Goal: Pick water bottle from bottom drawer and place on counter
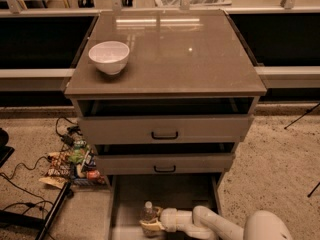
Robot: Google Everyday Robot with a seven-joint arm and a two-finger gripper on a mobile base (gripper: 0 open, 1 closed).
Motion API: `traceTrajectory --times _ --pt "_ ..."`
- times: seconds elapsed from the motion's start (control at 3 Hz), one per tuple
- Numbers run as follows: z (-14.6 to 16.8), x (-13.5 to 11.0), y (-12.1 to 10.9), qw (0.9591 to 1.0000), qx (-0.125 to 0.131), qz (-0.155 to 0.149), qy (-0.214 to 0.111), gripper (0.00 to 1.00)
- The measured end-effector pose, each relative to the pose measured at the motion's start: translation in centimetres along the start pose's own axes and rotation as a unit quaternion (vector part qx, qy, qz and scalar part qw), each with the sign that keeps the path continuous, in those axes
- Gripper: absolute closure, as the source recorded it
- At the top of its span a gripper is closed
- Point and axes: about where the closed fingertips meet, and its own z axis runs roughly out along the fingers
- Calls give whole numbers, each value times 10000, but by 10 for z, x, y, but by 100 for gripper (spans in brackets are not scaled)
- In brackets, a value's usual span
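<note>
The water bottle [147,211], small and clear with a white cap, stands in the open bottom drawer [190,191] near its front left. My gripper [150,221] reaches in from the lower right on a white arm, with its fingers on both sides of the bottle's lower body. The bottle's label is hidden by the fingers. The counter [200,59] is the glossy grey-brown top of the cabinet above.
A white bowl [109,57] sits at the counter's left. The two upper drawers [165,130] with black handles stand partly open above the bottom drawer. Snack packets [75,164] and black cables [30,194] lie on the floor at the left.
</note>
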Motion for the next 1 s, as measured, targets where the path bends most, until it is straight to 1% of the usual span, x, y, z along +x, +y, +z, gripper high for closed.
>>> traceTrajectory --times 0.33,0.67,1.0 --pt "-31 -49 -9 9988 450 -43 -169 100" --pt "-81 -146 -15 9942 1005 -195 -343 100" --pt "-131 -244 2 9869 1525 -145 -498 100"
